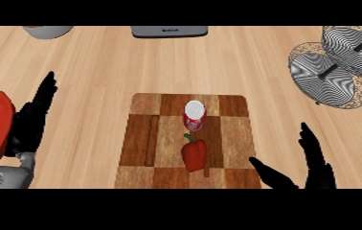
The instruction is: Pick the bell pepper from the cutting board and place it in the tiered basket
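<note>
The pepper (194, 155) lay near the board's (237, 143) middle, a can (194, 115) just behind it. Both hands, left (32, 119) and right (311, 169), were released; the basket (329, 73) stood at the counter's right edge.

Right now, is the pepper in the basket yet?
Not yet. Nothing looks done: the bell pepper lies on the cutting board beside a can. Both the right hand and left hand are open, holding nothing. Picking it up and carrying it to the tiered basket remain.

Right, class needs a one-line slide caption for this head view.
Red bell pepper lies beside a can on the cutting board; both hands open, tiered basket far right.
</note>
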`<state>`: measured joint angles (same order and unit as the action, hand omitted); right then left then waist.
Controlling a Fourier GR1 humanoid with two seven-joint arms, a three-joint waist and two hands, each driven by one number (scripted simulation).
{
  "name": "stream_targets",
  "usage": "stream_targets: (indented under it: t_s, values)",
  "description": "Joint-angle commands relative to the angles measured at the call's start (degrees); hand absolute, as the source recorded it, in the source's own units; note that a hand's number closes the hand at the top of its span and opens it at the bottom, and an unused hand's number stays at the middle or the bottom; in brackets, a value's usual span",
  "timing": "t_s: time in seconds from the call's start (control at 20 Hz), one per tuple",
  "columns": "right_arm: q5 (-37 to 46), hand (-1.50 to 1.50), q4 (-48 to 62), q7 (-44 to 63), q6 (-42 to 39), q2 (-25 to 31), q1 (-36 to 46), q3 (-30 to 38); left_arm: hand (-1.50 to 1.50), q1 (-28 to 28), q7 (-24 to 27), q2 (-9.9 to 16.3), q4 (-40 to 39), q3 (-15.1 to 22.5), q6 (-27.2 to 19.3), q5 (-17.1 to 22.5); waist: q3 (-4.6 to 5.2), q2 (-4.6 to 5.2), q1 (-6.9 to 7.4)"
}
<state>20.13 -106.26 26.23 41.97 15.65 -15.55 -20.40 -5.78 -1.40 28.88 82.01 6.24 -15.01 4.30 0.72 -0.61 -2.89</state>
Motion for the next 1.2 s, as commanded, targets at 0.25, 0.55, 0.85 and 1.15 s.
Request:
stream_targets:
  t_s: [0.25,0.55,0.85,1.15]
  values:
    - [14.3,-1.5,-13.7,30.1,-17.4,8.8,-0.3,-8.4,0.0,-1.4,-0.4,-1.4,1.0,1.8,-0.1,-1.2,0.08,0.7,3.12]
    - [21.1,-1.5,-18.9,53.2,-28.5,2.8,10.5,-9.5,0.0,-3.3,-1.7,-2.7,0.6,2.8,-0.1,-1.8,-0.12,0.76,3.9]
    - [21.4,-1.5,-14.2,58.9,-37.0,-6.3,15.5,-8.9,0.0,-5.6,-3.5,-2.4,1.1,2.4,0.0,-2.3,-0.34,0.82,3.66]
    - [25.9,-1.5,-6.7,59.0,-42.4,-14.7,17.6,-8.7,0.0,-5.3,-2.4,-3.6,-1.2,1.6,-1.0,-2.6,-0.33,0.89,3.33]
